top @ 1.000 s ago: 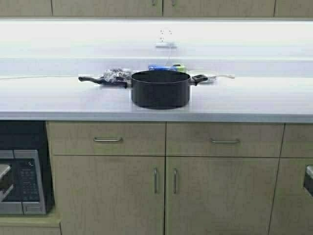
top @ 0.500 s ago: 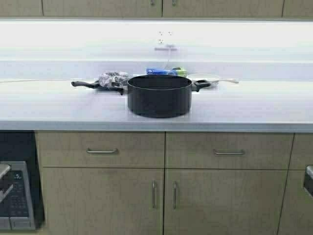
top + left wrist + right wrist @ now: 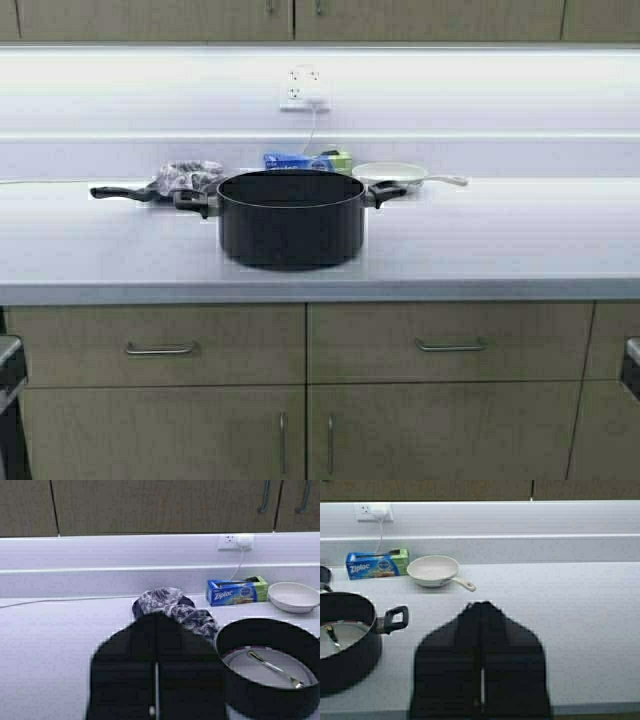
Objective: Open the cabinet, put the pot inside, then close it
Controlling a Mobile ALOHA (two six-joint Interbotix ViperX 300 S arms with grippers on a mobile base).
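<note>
From above, the pot is standing on the countertop, left of centre, under the cabinet, whose doors are sitting shut. A white frying pan is lying just behind the pot on the right. In the left wrist view, the left gripper is hovering in front of the counter, its fingers pressed together on nothing. In the right wrist view, the right gripper is likewise closed and empty, right of the pot's handle.

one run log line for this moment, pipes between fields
stage: approach | cabinet: doors closed | pot: on counter, untouched | left gripper: shut, in front of counter | right gripper: shut, in front of counter
</note>
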